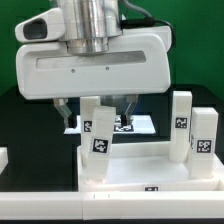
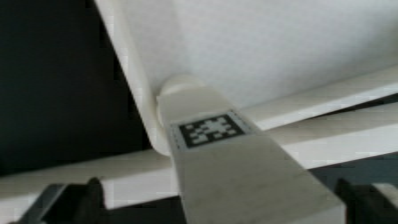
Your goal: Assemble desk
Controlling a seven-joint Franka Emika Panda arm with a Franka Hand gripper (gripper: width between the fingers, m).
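The desk panel (image 1: 140, 168) lies flat at the front of the exterior view, rim up. One white leg (image 1: 98, 130) with a tag stands upright at the panel's far corner on the exterior view's left. My gripper (image 1: 97, 112) hangs straight over another leg at the near left corner, its fingers spread to either side of it. In the wrist view the leg (image 2: 214, 130) rises from a corner of the panel (image 2: 267, 50) toward the camera. It runs between my gripper's (image 2: 210, 205) fingers with a gap on one side, so the gripper is open. Two more tagged legs (image 1: 182, 122) (image 1: 203, 140) stand upright along the panel's right side.
The marker board (image 1: 137, 124) lies on the black table behind the panel. A small white object (image 1: 3, 156) shows at the exterior view's left edge. The big white robot body (image 1: 95, 60) fills the top of the exterior view. A green wall stands behind.
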